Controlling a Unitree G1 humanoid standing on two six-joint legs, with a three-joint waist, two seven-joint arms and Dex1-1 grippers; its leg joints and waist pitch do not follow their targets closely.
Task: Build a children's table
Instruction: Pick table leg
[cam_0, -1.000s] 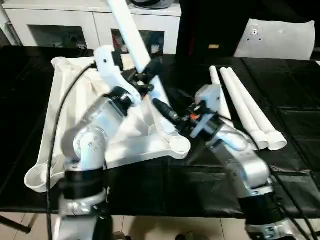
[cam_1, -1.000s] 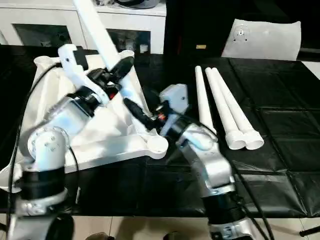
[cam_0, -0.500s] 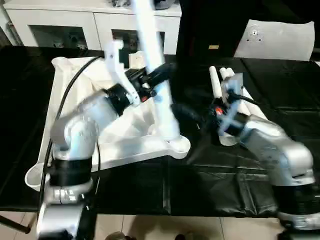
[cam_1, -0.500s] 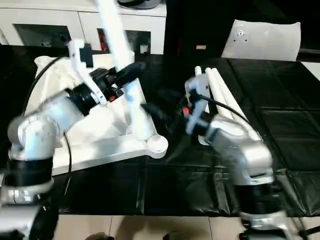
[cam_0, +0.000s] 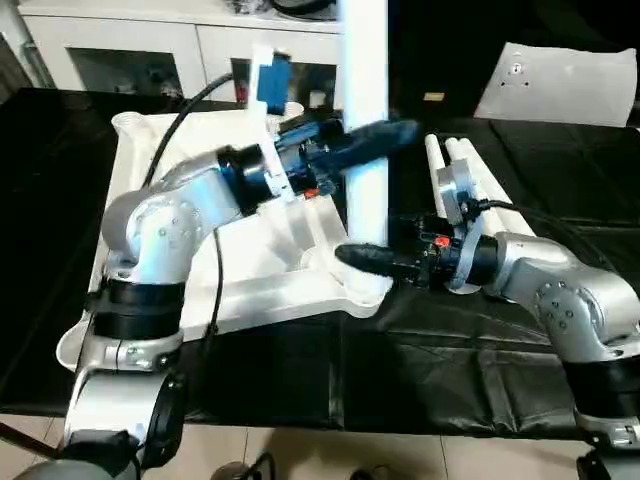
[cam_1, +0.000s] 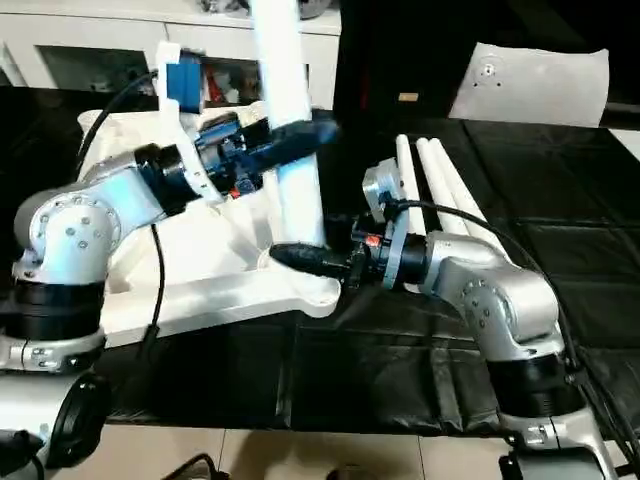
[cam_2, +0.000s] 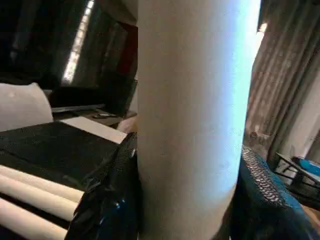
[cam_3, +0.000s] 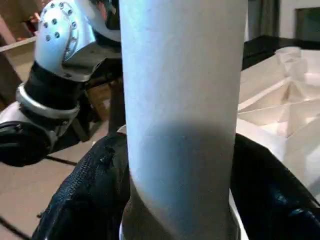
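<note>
- Left eye view: the table top lies upside down on the black bench, ribs up, filling the left-centre of the frame. One leg is held upright over the top's near right corner. The left gripper is clamped around the leg halfway up, and the right gripper comes in from the right, by the leg's lower end. Looks like the leg-seating step to me; next move probably calls for keeping it plumb and pushing or twisting it home.
- Right eye view: same deal. The spare legs lie side by side right of centre, a white panel sits upper right, and cabinets run along the top left.
- Left wrist view: black fingers hug both sides of the leg, so it's closed on it.
- Right wrist view: fingers flank the leg's base on both sides, but I can't tell if they're actually squeezing.
- Versus a second ago: the leg was leaning hard toward the upper left, and now it's vertical. The right gripper was already at it then, and has since moved off to the right and come back in to the base.
</note>
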